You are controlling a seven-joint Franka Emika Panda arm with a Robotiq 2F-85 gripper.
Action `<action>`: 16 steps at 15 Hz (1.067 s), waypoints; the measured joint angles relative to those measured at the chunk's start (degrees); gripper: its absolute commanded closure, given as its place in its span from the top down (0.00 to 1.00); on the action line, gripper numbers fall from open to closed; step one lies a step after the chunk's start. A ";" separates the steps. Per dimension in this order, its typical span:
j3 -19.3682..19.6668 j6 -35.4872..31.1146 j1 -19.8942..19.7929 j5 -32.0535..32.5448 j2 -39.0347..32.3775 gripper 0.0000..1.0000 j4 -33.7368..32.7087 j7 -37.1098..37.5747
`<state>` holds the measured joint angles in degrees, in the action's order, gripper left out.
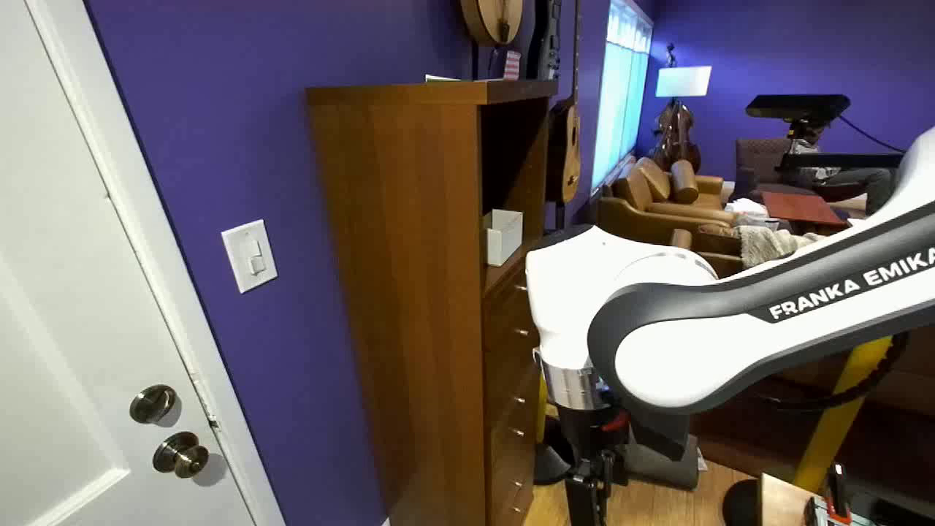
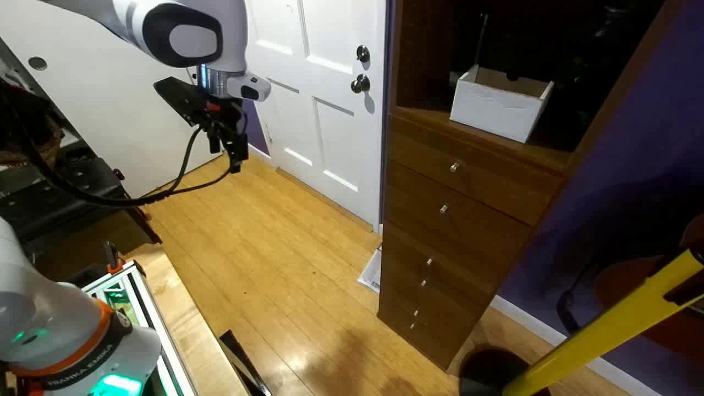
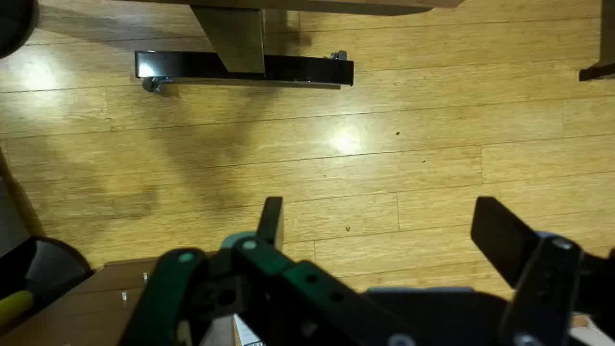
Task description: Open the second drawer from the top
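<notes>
The brown wooden cabinet (image 1: 409, 292) has a stack of closed drawers with small clear knobs. The second drawer from the top (image 2: 467, 228) is shut, and its knob (image 2: 444, 209) shows in an exterior view. The top drawer (image 2: 484, 179) above it is also shut. My gripper (image 3: 382, 218) is open and empty, pointing down over the floor. It hangs in front of the cabinet and apart from it, as both exterior views show (image 1: 588, 500) (image 2: 226, 157). The wrist view shows part of the cabinet (image 3: 105, 307) at lower left, partly hidden by the gripper.
A white box (image 2: 498, 104) stands on the open shelf above the drawers. A yellow post (image 2: 610, 319) stands beside the cabinet. A white door (image 2: 330, 110) is behind. A wooden table (image 2: 190, 324) carries the robot base. A black cable (image 2: 126, 202) hangs from the arm.
</notes>
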<state>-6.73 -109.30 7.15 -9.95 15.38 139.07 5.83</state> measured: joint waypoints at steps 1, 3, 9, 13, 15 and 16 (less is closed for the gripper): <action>0.00 0.00 0.00 0.00 0.00 1.00 0.00 0.00; 0.00 0.00 0.00 0.00 0.00 1.00 0.00 0.00; 0.04 -6.58 -0.91 1.01 -0.02 1.00 0.22 2.13; 1.29 -18.61 -4.56 7.25 -0.29 1.00 0.75 3.34; 2.48 -23.00 -6.56 10.77 -1.11 1.00 0.94 3.09; 3.25 -24.67 -7.45 12.13 -1.76 1.00 0.96 2.65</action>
<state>-3.48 -133.97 -0.30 2.18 13.62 140.03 8.48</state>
